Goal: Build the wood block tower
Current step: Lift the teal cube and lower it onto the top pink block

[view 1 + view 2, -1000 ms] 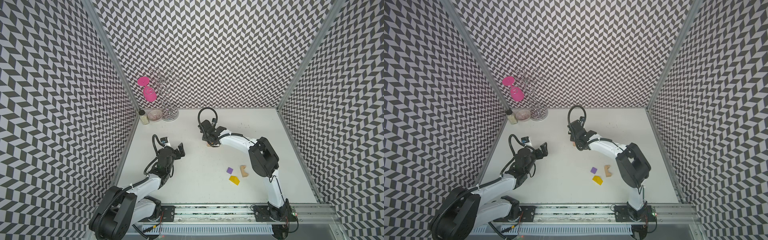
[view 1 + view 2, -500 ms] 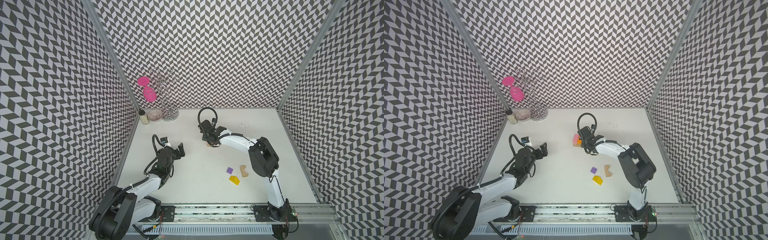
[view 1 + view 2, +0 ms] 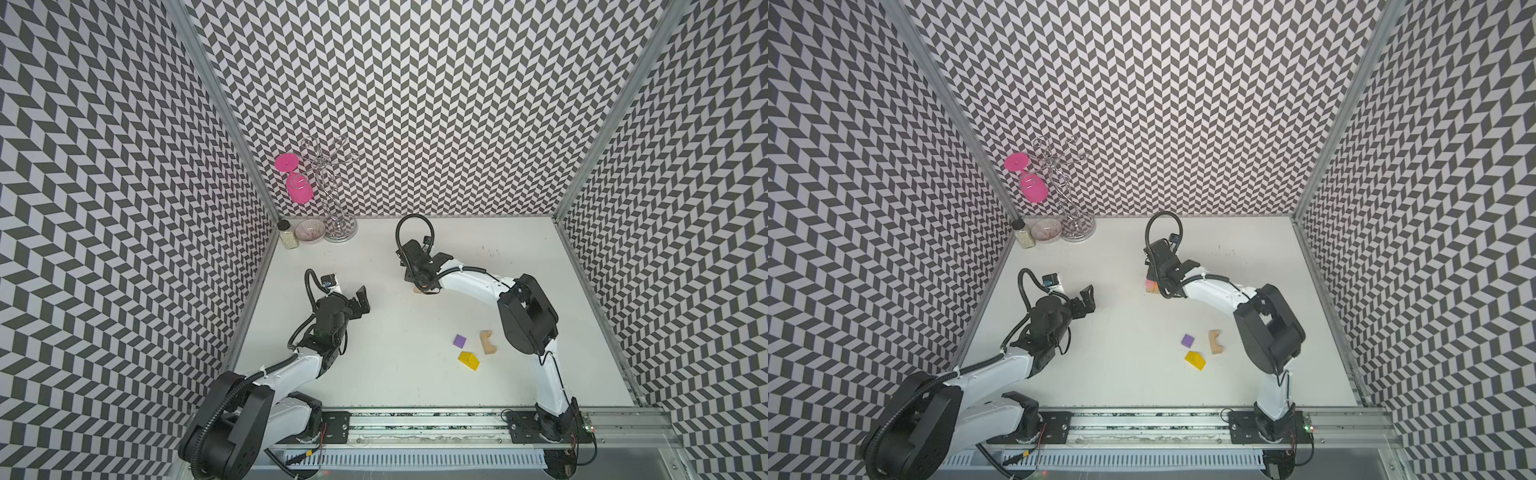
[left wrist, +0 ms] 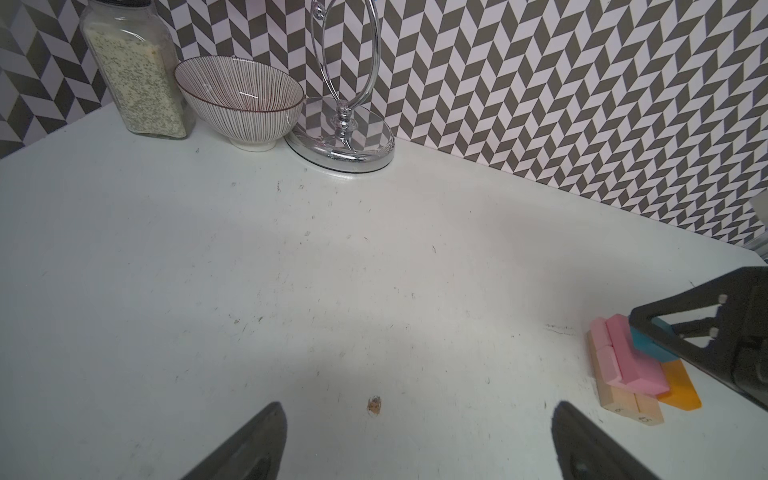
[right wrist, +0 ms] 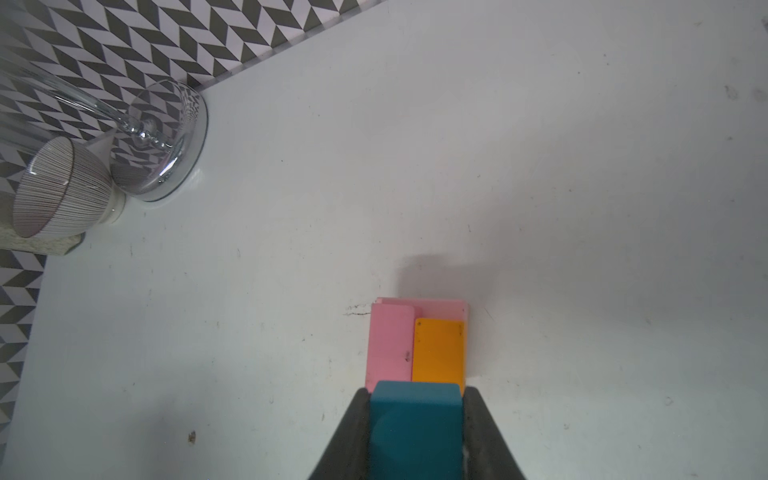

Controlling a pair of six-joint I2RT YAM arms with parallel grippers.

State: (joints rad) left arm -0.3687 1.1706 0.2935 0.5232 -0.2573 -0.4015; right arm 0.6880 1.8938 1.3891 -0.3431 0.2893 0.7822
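The tower [image 4: 623, 374] is a low stack: tan bars at the bottom, pink slabs [image 5: 388, 340] and an orange slab [image 5: 438, 349] on them. It shows partly in both top views [image 3: 1150, 286] [image 3: 417, 291]. My right gripper [image 5: 415, 399] is shut on a teal cube [image 5: 415, 428] right over the slabs' near end; the left wrist view shows the cube [image 4: 648, 347] against the pink slab. Loose wood blocks lie nearer the front: a purple cube [image 3: 459, 340], a tan arch [image 3: 487, 342] and a yellow roof piece [image 3: 468, 360]. My left gripper [image 3: 361, 301] [image 4: 415, 419] hangs open and empty, left of the tower.
In the back left corner stand a spice jar [image 3: 287, 235], a striped bowl [image 3: 310, 230] and a chrome stand [image 3: 338, 208] with a pink goblet [image 3: 297, 187] hanging on it. Patterned walls close in three sides.
My right gripper has shifted slightly over the stack, with the teal cube still in it. The left arm has not moved.
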